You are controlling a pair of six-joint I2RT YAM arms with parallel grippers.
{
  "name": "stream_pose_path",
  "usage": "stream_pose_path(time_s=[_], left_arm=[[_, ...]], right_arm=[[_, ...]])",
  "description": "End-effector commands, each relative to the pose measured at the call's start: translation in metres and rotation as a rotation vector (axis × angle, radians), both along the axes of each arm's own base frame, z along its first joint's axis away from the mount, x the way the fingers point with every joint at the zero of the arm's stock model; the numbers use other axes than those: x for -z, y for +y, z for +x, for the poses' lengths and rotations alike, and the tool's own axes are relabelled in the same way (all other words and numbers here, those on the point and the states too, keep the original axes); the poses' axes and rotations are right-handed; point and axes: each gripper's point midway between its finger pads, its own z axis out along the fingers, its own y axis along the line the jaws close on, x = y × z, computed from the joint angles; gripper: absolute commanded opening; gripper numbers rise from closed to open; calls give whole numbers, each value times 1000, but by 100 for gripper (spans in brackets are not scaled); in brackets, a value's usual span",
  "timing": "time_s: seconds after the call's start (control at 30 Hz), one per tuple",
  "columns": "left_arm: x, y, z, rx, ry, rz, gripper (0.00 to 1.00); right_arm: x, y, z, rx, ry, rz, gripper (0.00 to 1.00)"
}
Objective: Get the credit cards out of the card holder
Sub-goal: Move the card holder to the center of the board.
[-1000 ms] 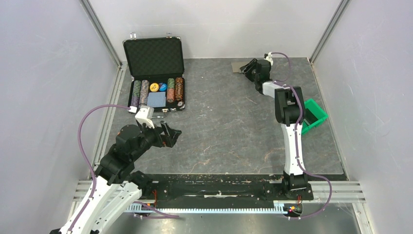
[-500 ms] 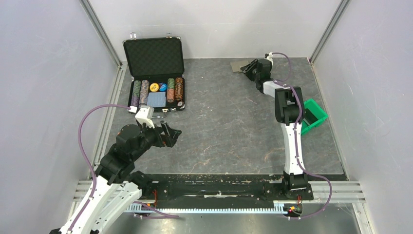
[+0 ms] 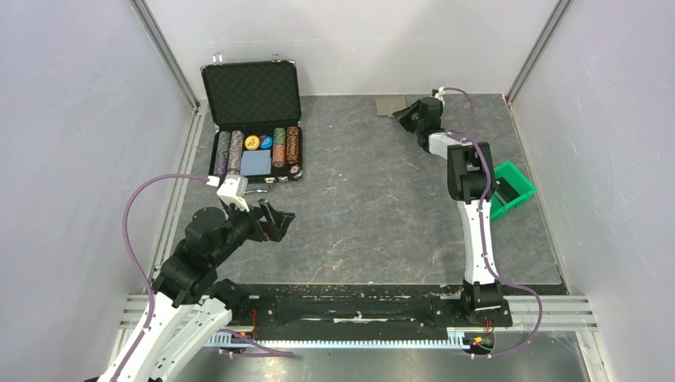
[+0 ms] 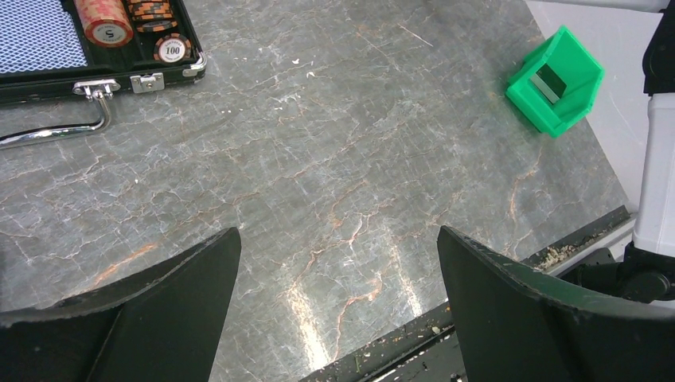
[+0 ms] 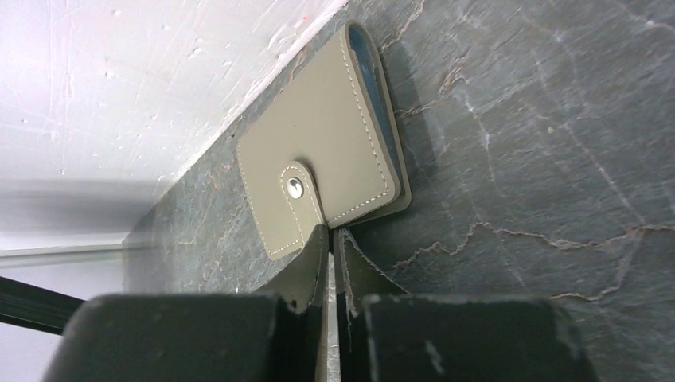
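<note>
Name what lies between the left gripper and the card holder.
Nothing: in the top view only bare table separates the left gripper from the card holder.

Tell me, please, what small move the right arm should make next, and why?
Probably lift the snap tab to pop it: the wallet lies closed by the back wall, the right gripper has its fingers nearly together at that tab, and the left gripper hangs open far away.
</note>
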Motion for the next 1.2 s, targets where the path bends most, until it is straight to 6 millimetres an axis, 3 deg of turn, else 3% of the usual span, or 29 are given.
stream_pose_path(time_s=[0.0,0.23,0.4,0.73,0.83,1.0,1.1,1.17], left_arm=[[-4,1,3,-23,-20,-29,100],[-3,1,3,-20,-18,-25,100],[-3,2,2,-18,-13,-13,100],[6,-8,1,36,41,8,100],[10,-12,1,57,65,17,100],[13,-15,1,71,81,21,100],[12,-14,2,65,78,22,100],[12,-14,1,65,77,22,100]], right_arm=[[26,3,-8,-23,60,-31,0],[-16,10,-34,-130,-13,-85,0],[-42,17,-83,-216,-47,-82,0],[-43,47,-234,-527,-19,-222,0],[-36,62,-296,-658,-7,-224,0],[-13,82,-380,-876,37,-326,0],[-2,90,-416,-1002,72,-380,0],[1,85,-427,-1024,104,-425,0]])
